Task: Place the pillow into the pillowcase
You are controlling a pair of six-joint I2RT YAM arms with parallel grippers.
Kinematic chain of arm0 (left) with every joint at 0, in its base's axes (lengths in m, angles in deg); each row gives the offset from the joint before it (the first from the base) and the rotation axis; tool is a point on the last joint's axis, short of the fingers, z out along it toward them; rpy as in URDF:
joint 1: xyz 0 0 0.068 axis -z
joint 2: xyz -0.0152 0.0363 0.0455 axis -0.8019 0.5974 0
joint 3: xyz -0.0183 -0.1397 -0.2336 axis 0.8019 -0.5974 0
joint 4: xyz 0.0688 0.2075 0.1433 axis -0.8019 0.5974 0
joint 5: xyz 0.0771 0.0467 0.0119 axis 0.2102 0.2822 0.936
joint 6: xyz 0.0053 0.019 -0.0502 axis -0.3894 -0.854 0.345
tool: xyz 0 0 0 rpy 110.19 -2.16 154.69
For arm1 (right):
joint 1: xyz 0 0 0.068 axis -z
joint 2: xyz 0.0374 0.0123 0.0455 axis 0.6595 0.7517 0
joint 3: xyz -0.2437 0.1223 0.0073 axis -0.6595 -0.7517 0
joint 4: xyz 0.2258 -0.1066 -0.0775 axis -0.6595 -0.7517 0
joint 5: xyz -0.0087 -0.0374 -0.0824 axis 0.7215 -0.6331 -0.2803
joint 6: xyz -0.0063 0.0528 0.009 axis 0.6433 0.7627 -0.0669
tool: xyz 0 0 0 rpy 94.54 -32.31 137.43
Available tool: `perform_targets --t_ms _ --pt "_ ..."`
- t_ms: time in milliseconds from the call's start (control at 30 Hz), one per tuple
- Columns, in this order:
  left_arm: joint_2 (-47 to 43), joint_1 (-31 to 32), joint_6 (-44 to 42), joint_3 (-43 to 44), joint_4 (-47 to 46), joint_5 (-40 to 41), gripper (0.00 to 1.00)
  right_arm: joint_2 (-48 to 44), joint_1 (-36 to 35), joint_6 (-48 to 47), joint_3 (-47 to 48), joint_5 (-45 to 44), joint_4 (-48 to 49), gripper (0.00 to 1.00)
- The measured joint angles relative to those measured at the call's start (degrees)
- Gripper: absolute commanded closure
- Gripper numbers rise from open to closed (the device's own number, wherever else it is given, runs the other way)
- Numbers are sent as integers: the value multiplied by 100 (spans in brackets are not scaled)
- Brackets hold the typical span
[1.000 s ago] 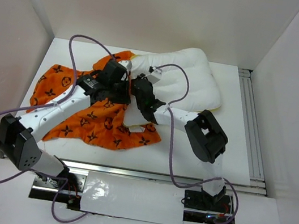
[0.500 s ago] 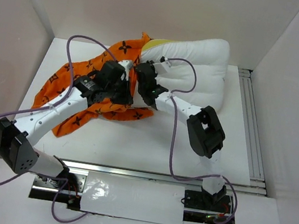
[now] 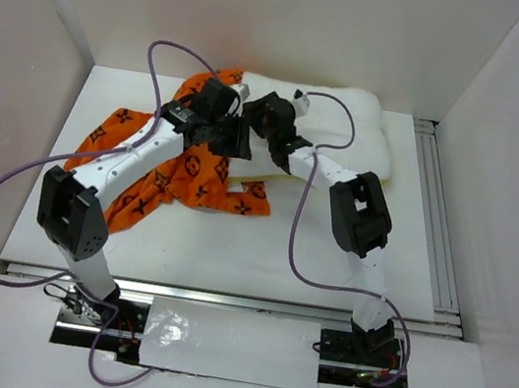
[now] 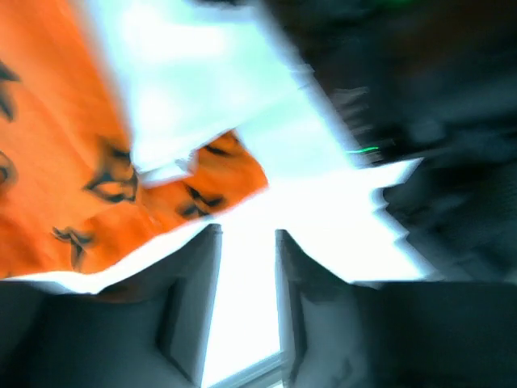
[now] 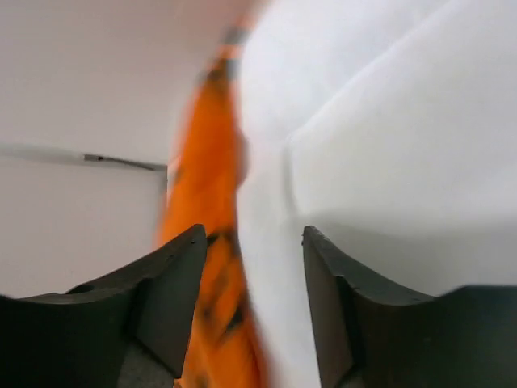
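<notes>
Currently the pillow (image 3: 345, 129) is lying across the far part of the table (image 3: 269, 255), its left end meeting the bunched orange pillowcase (image 3: 157, 182), which is spreading from there toward the table's left side and is partly draping under the left arm. Both arms are reaching to that meeting point. The left gripper (image 3: 236, 138) and the right gripper (image 3: 265, 115) are sitting just beside each other where the orange cloth and the white pillow overlap. From the left wrist, a blurred view, the two fingers (image 4: 194, 303) are standing a narrow way apart with only bright white showing in the gap, and a fold of orange fabric with dark motifs is hanging above and to their left. I cannot tell whether this claw is pinching anything. From the right wrist, the fingers (image 5: 170, 295) are standing apart, and both a strip of orange pillowcase and the white bulk of the pillow are running between them. Whether they are squeezing that cloth or merely straddling it, I cannot tell.
</notes>
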Motion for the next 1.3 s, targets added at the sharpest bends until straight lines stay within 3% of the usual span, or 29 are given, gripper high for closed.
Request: perform_targets --t_ms 33,67,200,233,467,633,667,867,1033,1133,1233,1300 --pt "164 -114 -81 175 52 -55 28 -22 146 -52 -87 223 63 38" --pt "330 -232 -85 343 122 -149 26 -48 302 -125 -219 476 151 32" --pt "953 -763 -166 903 214 -415 20 -70 997 -549 -614 1539 55 29" --pt "1064 -868 -177 1012 254 -448 14 -72 1128 -719 -621 1845 44 27" --pt "1976 -1440 -302 2420 728 -501 14 -341 1565 -2428 -492 2793 -304 23" --pt "2747 -1624 -304 3515 761 -278 14 -345 1561 -3895 101 3053 -634 18" --pt "2924 -1637 -308 3700 743 -243 12 -278 1565 -4127 293 3136 -675 12" --pt "3928 -1644 -409 4203 275 31 12 949 1554 -5584 2468 3303 -916 0" --pt "4411 -1646 -348 4301 -76 345 23 2090 1545 -6249 3429 3233 -826 0" --pt "4446 -1655 -234 4310 -229 415 30 2763 1545 -6380 3827 3263 -761 11" --pt "4444 -1674 -234 4256 -516 323 35 2841 1547 -6376 3661 3401 -496 12" --pt "4433 -1694 -232 4070 -675 192 37 2393 1541 -6367 2883 3401 -234 12"
